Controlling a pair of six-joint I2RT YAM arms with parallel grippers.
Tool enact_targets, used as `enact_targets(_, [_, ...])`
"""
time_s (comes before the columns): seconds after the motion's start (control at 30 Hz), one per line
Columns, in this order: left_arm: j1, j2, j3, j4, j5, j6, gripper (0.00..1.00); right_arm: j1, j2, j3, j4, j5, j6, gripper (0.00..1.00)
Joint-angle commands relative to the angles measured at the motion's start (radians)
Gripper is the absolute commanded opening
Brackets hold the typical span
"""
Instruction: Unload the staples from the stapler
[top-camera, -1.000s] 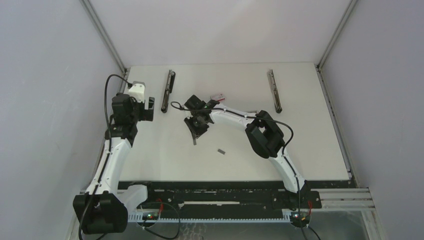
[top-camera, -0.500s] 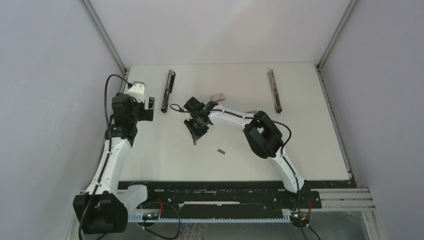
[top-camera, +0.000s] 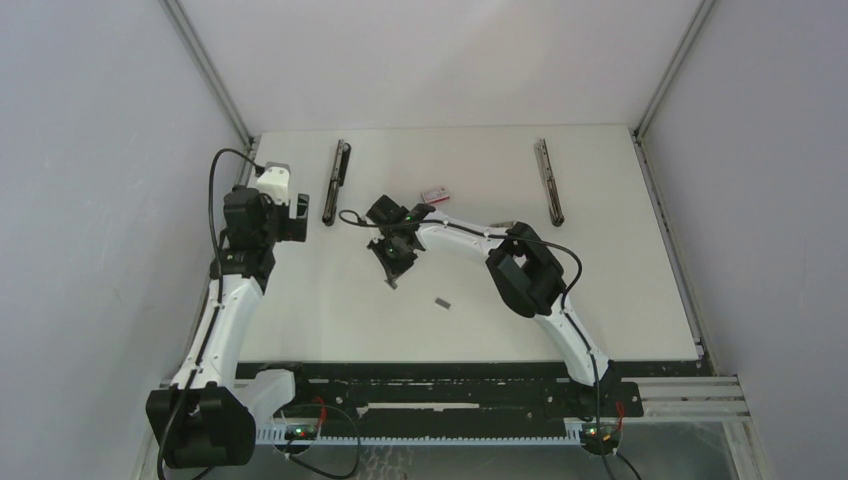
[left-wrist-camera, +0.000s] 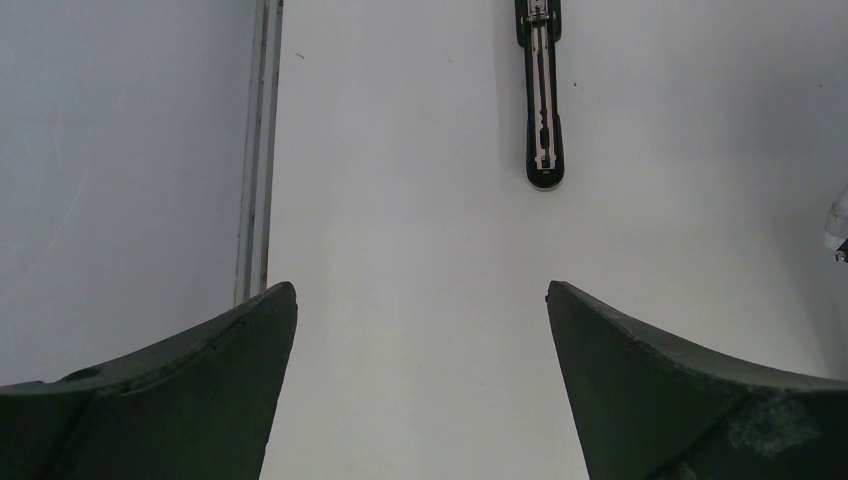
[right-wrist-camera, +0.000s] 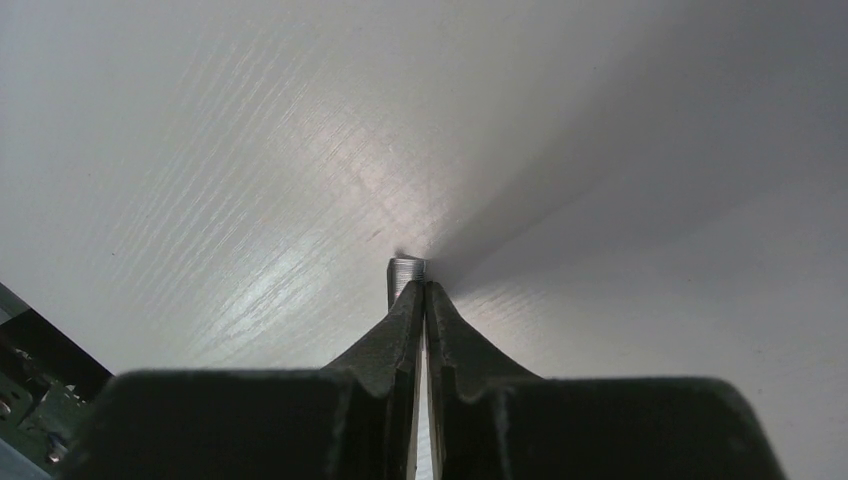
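R tool (right-wrist-camera: 424, 292) is pinching staples (right-wrist-camera: 406, 268) btwn closed tips; L tool (left-wrist-camera: 420, 292) is hanging wide open over bench (left-wrist-camera: 400, 230).

Top view looks down from behind over the whole worktop (top-camera: 620, 300); both wrist views face patches of it, the right closest.

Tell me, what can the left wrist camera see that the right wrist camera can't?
Only the left wrist view shows a black stapler lying opened flat, ahead of the left gripper, whose jaws stand wide apart with nothing between them. Only the right wrist view shows the right gripper pinched shut on a small grey strip of staples, its end poking out past the tips. Both show the white table and each camera's own dark gripper.
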Motion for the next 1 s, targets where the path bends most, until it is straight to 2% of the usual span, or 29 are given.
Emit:
enact_targets(0.0, [0.002,-0.023,-0.023,0.049,-0.003,-0.010,1.00,0.006,0.006,0.042,-0.013,0.005,-0.023,0.00])
enact_targets(0.6, [0.001,-0.018,-0.023,0.048,0.001,-0.010,1.00,-0.112,-0.129,0.025,-0.006,-0.073,-0.020,0.00])
enact_targets(0.97, [0.001,-0.016,-0.024,0.046,0.012,-0.012,1.00,-0.341,-0.287,-0.121,0.064,0.017,-0.022,0.00])
